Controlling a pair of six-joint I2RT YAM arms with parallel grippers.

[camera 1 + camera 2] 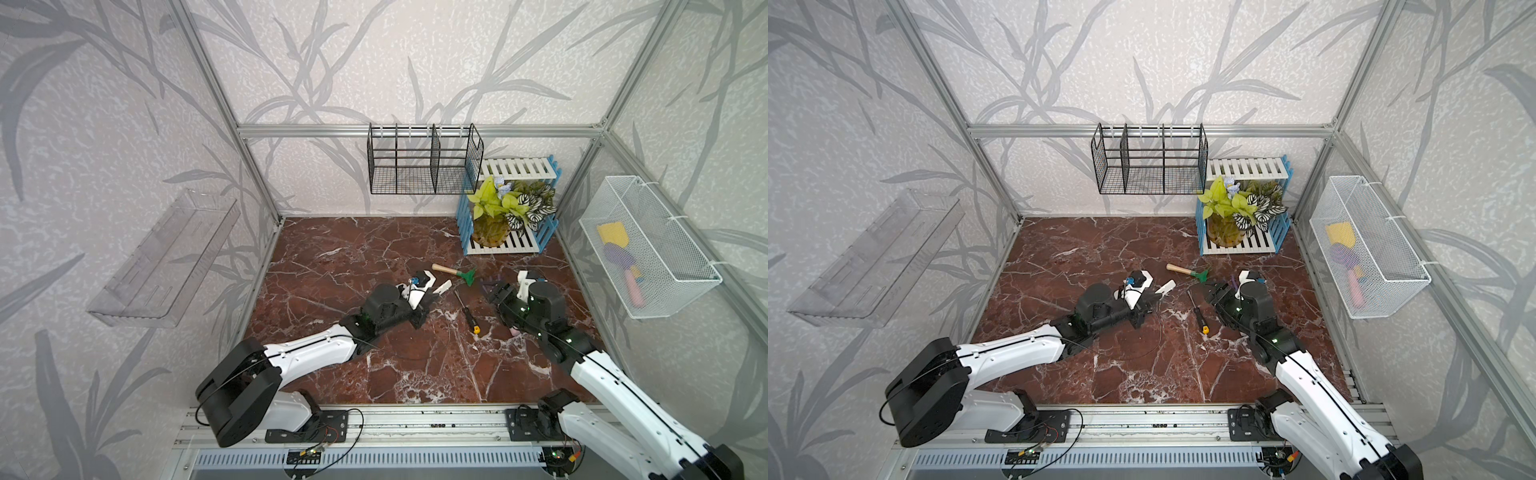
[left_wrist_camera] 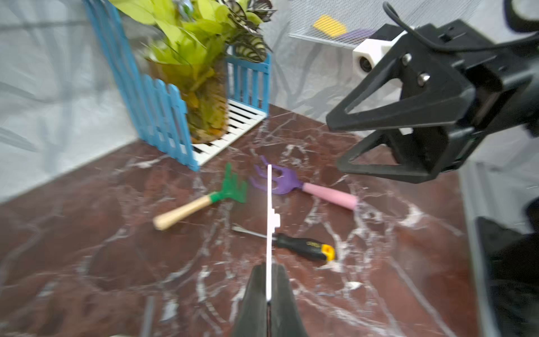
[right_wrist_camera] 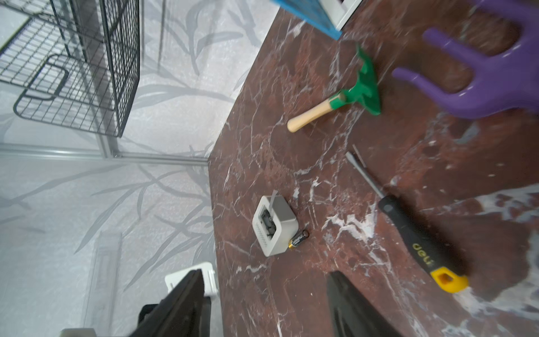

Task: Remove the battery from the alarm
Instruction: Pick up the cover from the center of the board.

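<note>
Battery (image 3: 298, 238) lies out on the marble (image 3: 320, 131) against the alarm (image 3: 275, 226), mid-frame in your right wrist view, axis slanting lower-left to upper-right, ahead of your right gripper (image 3: 267, 272), jaws parted and empty; left gripper (image 2: 268, 270) pinches the cover (image 2: 269, 210).

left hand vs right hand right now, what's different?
Left hand is shut; right hand is open. Left hand pinches a thin white cover edge-on; right hand holds nothing. Shared: both are black and two-fingered, and neither holds the battery, which lies on the table beside the alarm.
</note>
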